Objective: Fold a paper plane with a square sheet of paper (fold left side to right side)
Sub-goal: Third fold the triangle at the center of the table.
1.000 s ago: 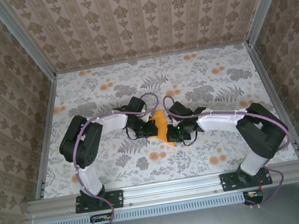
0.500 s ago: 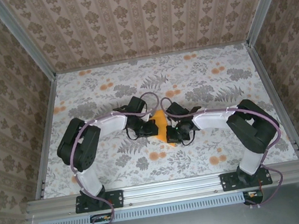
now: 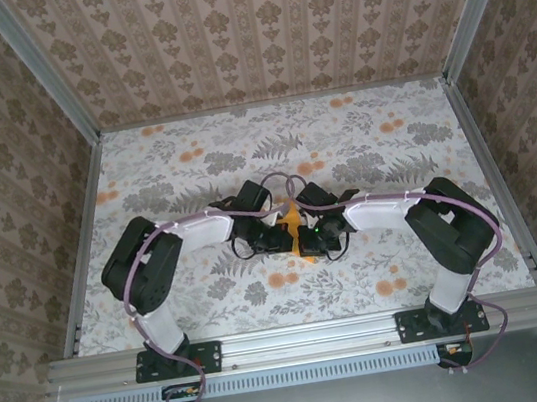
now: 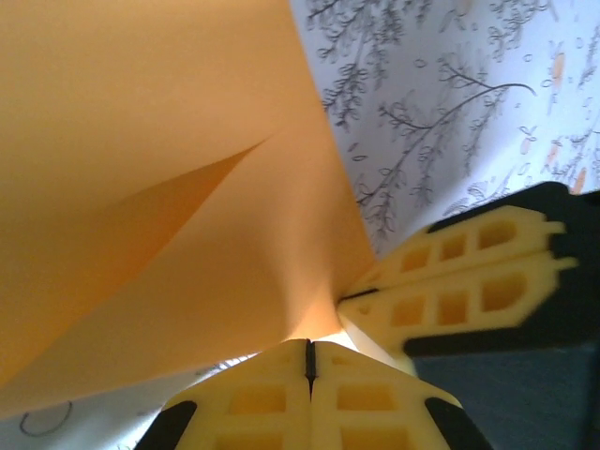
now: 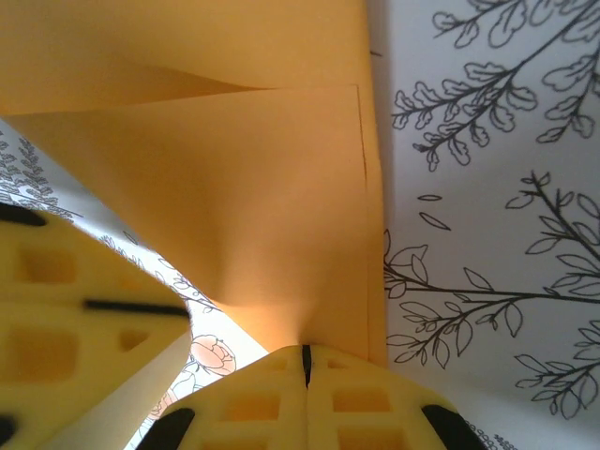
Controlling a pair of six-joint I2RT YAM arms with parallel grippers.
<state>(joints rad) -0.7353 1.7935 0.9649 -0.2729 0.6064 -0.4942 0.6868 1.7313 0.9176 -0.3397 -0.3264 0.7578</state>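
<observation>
The square sheet of paper is bright orange and shows as a narrow raised strip between the two grippers at the middle of the table. My left gripper is shut on its lower edge; in the left wrist view the paper curves up from the pinched jaws, with a fold line across it. My right gripper is shut on the same edge close by, and the paper rises from it with a straight right edge. The two grippers' fingertips nearly touch.
The floral cloth covers the table inside patterned walls and metal rails. In the left wrist view the right gripper's fingers sit just right of mine. In the right wrist view the left gripper's fingers are at the lower left.
The left gripper has moved right toward the right gripper. The orange paper between them has narrowed from a broad patch to a thin raised strip. The right arm has shifted slightly left.
</observation>
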